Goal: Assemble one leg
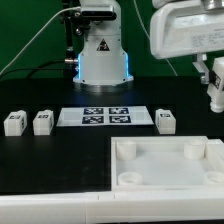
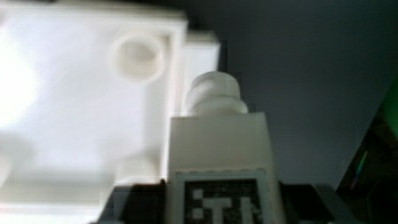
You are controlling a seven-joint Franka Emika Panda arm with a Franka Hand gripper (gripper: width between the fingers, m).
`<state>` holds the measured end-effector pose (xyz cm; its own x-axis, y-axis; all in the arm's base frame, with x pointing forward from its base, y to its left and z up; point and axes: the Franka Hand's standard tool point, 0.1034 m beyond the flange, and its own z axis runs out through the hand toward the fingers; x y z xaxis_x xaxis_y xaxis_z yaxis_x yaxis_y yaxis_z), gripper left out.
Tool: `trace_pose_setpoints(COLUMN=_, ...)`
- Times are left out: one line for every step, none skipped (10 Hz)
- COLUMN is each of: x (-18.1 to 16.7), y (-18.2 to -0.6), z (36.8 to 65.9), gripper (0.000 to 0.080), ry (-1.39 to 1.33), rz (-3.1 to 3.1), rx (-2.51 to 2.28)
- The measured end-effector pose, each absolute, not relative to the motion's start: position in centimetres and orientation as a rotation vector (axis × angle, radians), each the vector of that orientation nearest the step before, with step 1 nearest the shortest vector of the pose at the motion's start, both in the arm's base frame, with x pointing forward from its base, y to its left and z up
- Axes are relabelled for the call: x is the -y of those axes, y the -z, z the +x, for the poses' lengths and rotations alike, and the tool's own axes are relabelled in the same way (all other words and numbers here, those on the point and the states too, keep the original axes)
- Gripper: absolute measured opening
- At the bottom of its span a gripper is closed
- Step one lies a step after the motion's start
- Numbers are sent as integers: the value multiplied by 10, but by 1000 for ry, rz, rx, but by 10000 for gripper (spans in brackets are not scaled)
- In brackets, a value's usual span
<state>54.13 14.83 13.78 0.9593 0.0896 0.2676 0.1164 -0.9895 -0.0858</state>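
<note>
Nearest, at five o'clock in the exterior view, lies the square tray-like top [image 1: 165,170]. Every corner hole [image 1: 127,180] that shows on it is empty, so I judge that no leg is fitted yet. Beyond it a row runs across the black table [image 1: 40,160]: an outer leg [image 1: 13,122] and a second leg [image 1: 42,121] at nine o'clock, the marker board [image 1: 95,116] at the centre, and a third leg [image 1: 165,121] just past it toward three o'clock. Up at three o'clock the gripper [image 1: 214,84] hangs above the top's far corner, its fingers pinching the held leg [image 1: 215,99]. The wrist view shows that leg [image 2: 221,150] with its tag end toward the camera and its peg pointing out beside a hole in the top, not in it. Left to do, as I read it: line the peg up, lower it, and twist it home. At twelve o'clock stands the arm's base [image 1: 100,55], with cables trailing before a dark backdrop.
</note>
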Motion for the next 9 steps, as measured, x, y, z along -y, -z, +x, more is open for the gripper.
trace_pose_setpoints(x=-147, y=-140, z=566, gripper=290, ry=450, rz=-3001, rx=180)
trace_pose_setpoints(x=-143, y=-140, z=587, gripper=290, ry=481, rz=-2996, rx=239)
trace_pose_setpoints(x=-142, y=-137, z=600, gripper=290, ry=498, rz=-2993, rx=260)
trace_pose_setpoints(x=-143, y=-137, z=597, gripper=290, ry=494, rz=-2993, rx=266)
trace_pose_setpoints(x=-144, y=-137, z=596, gripper=290, ry=493, rz=-2993, rx=267)
trace_pose_setpoints(x=-143, y=-136, z=596, gripper=290, ry=491, rz=-2993, rx=268)
trace_pose_setpoints(x=-141, y=-134, z=597, gripper=290, ry=512, rz=-2990, rx=272)
trace_pose_setpoints(x=-131, y=-124, z=600, gripper=290, ry=627, rz=-2968, rx=273)
trace_pose_setpoints(x=-125, y=-112, z=604, gripper=290, ry=648, rz=-2967, rx=271)
